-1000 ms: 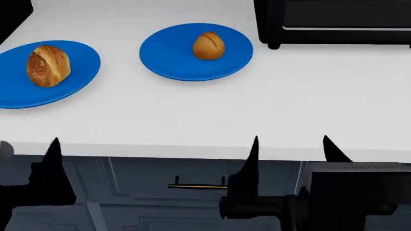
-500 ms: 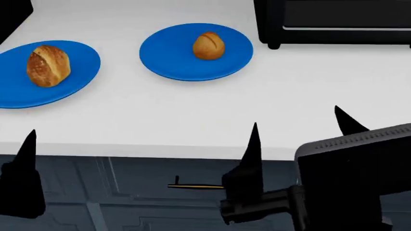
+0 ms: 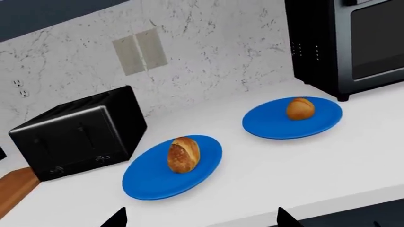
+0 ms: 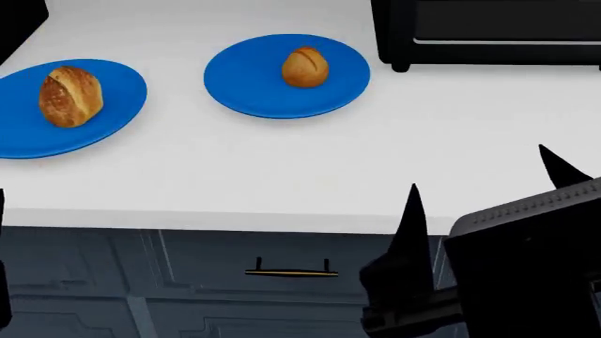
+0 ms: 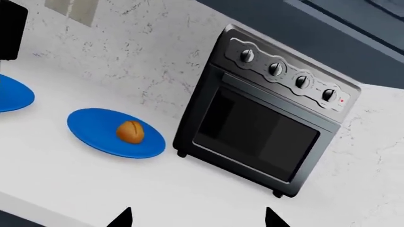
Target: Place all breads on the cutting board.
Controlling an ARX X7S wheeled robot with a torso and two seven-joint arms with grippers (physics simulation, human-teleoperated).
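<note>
Item 1, loaf (image 4: 69,95): on plate (image 4: 112,116) at 10 o'clock. Item 2, roll (image 4: 305,66): on plate (image 4: 253,88) at 12 o'clock. Board (image 3: 14,188): beside toaster (image 3: 79,132), bare. We hold nothing; both grippers (image 3: 200,218) (image 5: 198,218) spread apart. Done: 0 of 2.

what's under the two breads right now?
Each sits on its own blue plate: the loaf on the left plate, the roll on the right plate. Neither is on the cutting board, partly visible beside the toaster.
</note>
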